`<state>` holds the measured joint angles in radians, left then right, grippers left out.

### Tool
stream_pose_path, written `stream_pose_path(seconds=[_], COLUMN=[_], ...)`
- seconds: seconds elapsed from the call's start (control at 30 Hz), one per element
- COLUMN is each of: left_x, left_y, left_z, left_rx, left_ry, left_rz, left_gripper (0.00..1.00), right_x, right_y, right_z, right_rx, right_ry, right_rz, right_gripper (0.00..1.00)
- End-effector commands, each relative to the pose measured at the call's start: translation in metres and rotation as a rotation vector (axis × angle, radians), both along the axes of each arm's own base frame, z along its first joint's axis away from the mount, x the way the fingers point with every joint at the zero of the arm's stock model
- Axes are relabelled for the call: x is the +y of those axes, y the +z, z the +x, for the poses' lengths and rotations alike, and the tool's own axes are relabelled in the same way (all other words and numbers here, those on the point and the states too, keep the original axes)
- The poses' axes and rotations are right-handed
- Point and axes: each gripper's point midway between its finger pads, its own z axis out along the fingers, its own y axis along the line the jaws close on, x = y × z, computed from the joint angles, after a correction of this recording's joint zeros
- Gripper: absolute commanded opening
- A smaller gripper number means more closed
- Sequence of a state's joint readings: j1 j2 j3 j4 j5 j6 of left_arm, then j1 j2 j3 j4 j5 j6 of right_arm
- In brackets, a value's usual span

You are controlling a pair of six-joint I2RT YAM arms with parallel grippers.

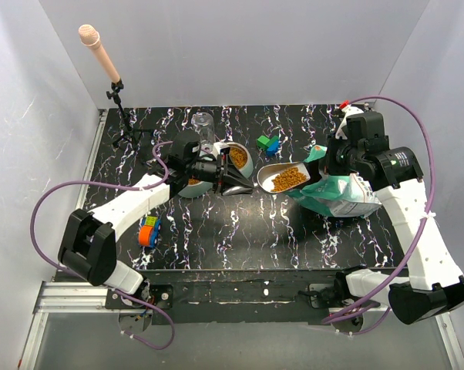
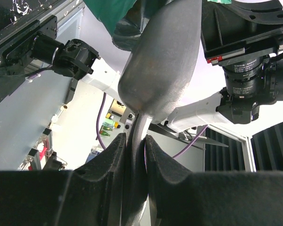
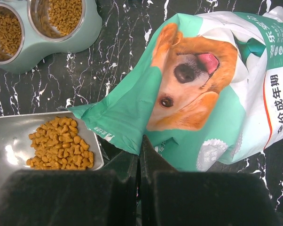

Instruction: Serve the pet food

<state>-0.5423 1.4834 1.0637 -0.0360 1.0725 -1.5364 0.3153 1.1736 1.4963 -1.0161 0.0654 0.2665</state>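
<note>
One scoop (image 1: pixel 267 176) of pet food (image 1: pixel 288 179), clamped in the left gripper (image 2: pixel 136 143), should travel level to the bowl (image 3: pixel 92 28) at ten o'clock; right gripper (image 3: pixel 140 146) pinches the bag (image 3: pixel 198 94)

Robotics lab, data-collection cell; not home or shop. Table (image 1: pixel 240 231) with black marble-print top, boxed on three sides by plain white panels (image 1: pixel 255 54). Left arm (image 1: pixel 132 202) and right arm (image 1: pixel 417 231) mounted at near edge beside aluminium frame (image 1: pixel 70 297); purple cables (image 1: pixel 43 208) loop loose. Microphone (image 1: pixel 91 37) on small tripod (image 1: pixel 122 127). Staged props: pet food (image 1: pixel 287 179) in metal scoop (image 1: pixel 267 176), dog-print bag (image 1: pixel 344 196), twin bowl (image 1: pixel 247 163), toy blocks (image 1: pixel 267 142), tape roll (image 1: pixel 148 231). Left wrist view: blurry cluttered shelving (image 2: pixel 40 153) beyond cell.
</note>
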Motion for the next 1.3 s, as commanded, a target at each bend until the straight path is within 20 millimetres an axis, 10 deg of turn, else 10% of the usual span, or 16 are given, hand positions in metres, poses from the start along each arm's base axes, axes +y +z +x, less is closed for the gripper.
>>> stream_pose_path(seconds=[0.0,0.67,1.27], left_x=[0.01,0.045,0.082], left_y=[0.04,0.058,-0.026], left_z=[-0.009,-0.005,0.048], left_rx=[-0.117,-0.164,-0.142], left_ry=[-0.017,0.071,0.233], left_rz=[-0.066,-0.069,0.192], left_gripper=[0.0,0.0,0.0], right_x=[-0.017,-0.029,-0.021], right_y=[0.012,0.026,0.018], right_z=[0.005,0.017,0.001], right_rx=[-0.037,-0.01,-0.006], right_ry=[-0.071,-0.167,-0.116], right_rz=[-0.041,-0.08,-0.032], right_gripper=[0.01,0.01,0.01])
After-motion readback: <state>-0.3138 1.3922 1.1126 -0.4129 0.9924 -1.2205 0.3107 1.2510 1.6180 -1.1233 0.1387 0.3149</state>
